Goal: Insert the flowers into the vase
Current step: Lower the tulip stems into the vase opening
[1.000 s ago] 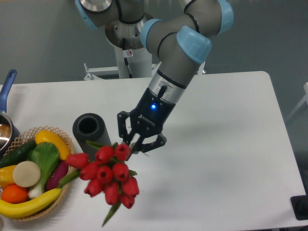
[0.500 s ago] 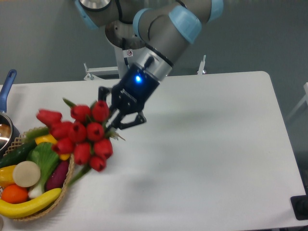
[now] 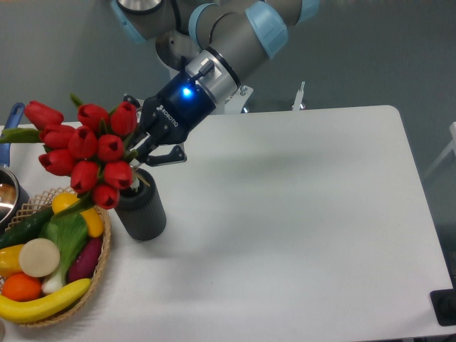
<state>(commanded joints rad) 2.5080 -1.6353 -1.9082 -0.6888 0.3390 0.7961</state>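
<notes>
**A:** What couldn't you see in that shot?

**B:** The vase (image 3: 142,210) mouth. The flowers (image 3: 87,147) covered its far-left rim, so I couldn't tell whether any stems were inside or just above it. The stems were mostly hidden behind the blooms and the fingers. One leaf ran off the left edge of the frame.

**A:** Gripper?

**B:** The gripper (image 3: 144,149) was clenched on the flowers at the stem end, fingers pinched in just right of the blooms. The arm came down from the far side, blue light lit on the wrist.

**A:** Where did the bunch sit?

**B:** It was tilted, heads up and to the left, held above the vase and overlapping its top. The vase stood upright on the table (image 3: 306,214), left of centre.

**A:** Anything crowding it?

**B:** The wicker basket (image 3: 100,274) sat just left of the vase, near side, full of toy produce: banana (image 3: 43,303), orange (image 3: 21,286), greens. The lowest tulips overlapped the basket's far rim in my view. A pot (image 3: 8,192) with a blue handle was cut off at the left edge. A dark item was clipped at the near-right corner; I couldn't identify it.
</notes>
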